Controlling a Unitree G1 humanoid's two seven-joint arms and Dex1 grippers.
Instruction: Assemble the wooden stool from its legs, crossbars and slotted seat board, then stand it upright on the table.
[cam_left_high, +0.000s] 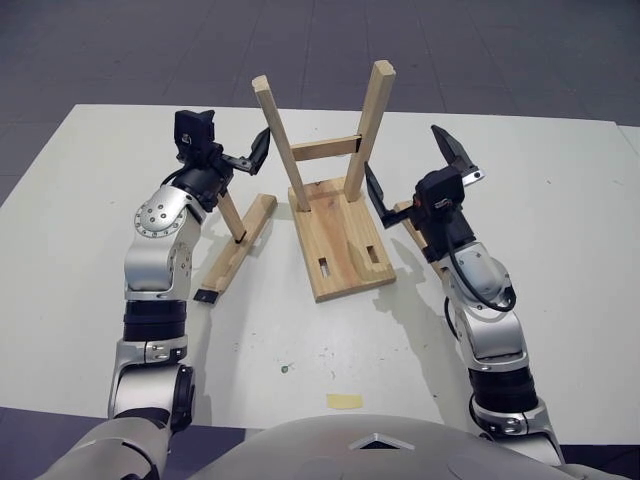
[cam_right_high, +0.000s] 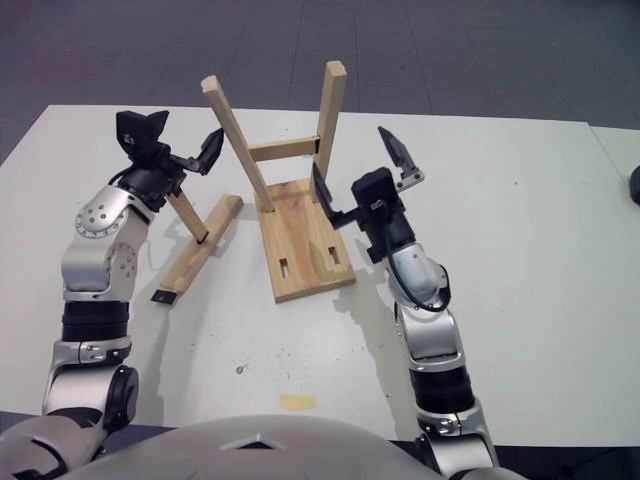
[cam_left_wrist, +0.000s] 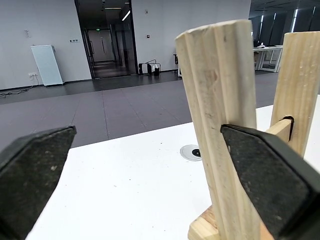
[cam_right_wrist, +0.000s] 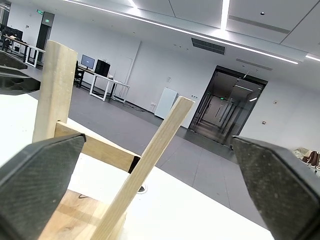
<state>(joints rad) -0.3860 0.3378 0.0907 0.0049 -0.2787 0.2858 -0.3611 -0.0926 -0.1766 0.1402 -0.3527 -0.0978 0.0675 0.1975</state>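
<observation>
The slotted seat board lies flat mid-table. Two legs stand up from its far end, joined by a crossbar. Left of it a second leg frame lies on the table, one piece rising under my left wrist. My left gripper is open above that frame, beside the left upright leg. My right gripper is open just right of the right upright leg, empty. A further wooden piece lies partly hidden under my right arm.
A small yellow scrap lies near the white table's front edge. A round grommet sits in the table top beyond the stool. Bare table stretches to the far right and near front.
</observation>
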